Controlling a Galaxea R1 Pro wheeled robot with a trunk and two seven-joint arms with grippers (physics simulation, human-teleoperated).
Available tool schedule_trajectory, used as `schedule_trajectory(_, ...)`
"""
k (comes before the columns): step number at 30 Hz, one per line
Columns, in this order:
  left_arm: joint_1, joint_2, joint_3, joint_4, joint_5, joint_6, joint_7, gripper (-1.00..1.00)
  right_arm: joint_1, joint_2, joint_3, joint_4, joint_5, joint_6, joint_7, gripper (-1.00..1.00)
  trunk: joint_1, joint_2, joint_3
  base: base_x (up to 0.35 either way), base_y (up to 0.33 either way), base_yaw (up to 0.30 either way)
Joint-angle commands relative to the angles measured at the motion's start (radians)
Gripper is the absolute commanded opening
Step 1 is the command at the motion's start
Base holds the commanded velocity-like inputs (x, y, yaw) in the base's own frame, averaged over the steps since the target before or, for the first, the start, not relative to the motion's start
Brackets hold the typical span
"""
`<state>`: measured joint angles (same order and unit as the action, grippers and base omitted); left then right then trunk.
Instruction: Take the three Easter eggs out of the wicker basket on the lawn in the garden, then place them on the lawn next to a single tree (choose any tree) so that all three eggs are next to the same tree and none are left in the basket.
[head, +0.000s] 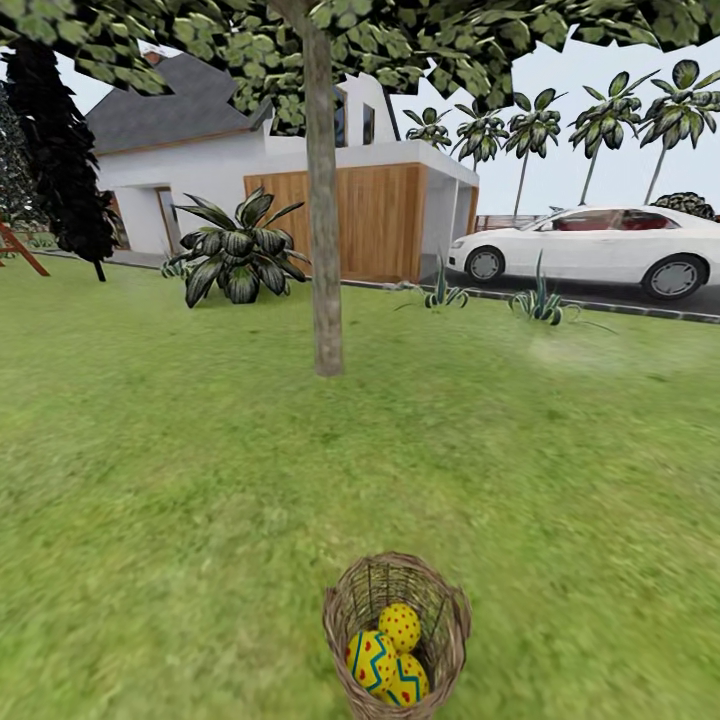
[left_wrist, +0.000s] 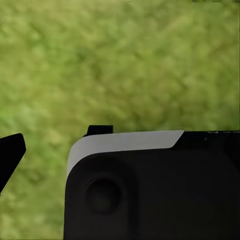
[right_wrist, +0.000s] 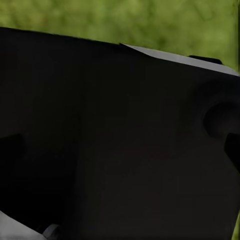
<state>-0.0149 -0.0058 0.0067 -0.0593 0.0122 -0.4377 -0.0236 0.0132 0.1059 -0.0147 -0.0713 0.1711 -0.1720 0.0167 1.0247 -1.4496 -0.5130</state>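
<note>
The wicker basket (head: 345, 592) stands upright on the lawn (head: 150, 450) at the bottom centre of the head view. Three Easter eggs lie inside it: one yellow with red dots (head: 399, 627), and two yellow with blue zigzags (head: 370, 660) (head: 408, 683). The tree (head: 323, 250), with a pale straight trunk, rises from the grass well beyond the basket, slightly left of it. In the left wrist view a black fingertip (left_wrist: 11, 150) hangs over grass beside a black, white-edged part of the robot (left_wrist: 150, 190). A dark robot part (right_wrist: 120, 150) blocks most of the right wrist view.
A broad-leafed plant (head: 237, 258) and a dark conifer (head: 60, 160) stand at the back left before a white house (head: 200, 170). A white car (head: 600, 248) is parked on the road at the back right. Open grass lies between basket and tree.
</note>
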Motion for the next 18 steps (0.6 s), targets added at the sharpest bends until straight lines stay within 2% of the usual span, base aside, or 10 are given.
schedule_trajectory(1,0.000,0.000,0.001,0.000,0.001,-0.004,-0.002,1.00,0.001,0.000,-0.002,-0.002,0.005,-0.001,0.002,1.00,0.000,0.000,-0.001,0.155,0.000,0.000)
schedule_trajectory(9,0.000,0.001,0.001,-0.002,0.001,-0.006,-0.002,1.00,0.001,0.000,-0.003,-0.002,0.005,-0.001,0.001,1.00,0.000,0.000,-0.001,0.057,-0.006,0.000)
schedule_trajectory(18,0.000,0.000,0.001,-0.002,0.000,-0.007,-0.002,1.00,0.001,-0.004,-0.006,0.004,0.004,0.001,-0.001,1.00,0.000,0.000,-0.001,0.008,-0.105,0.000)
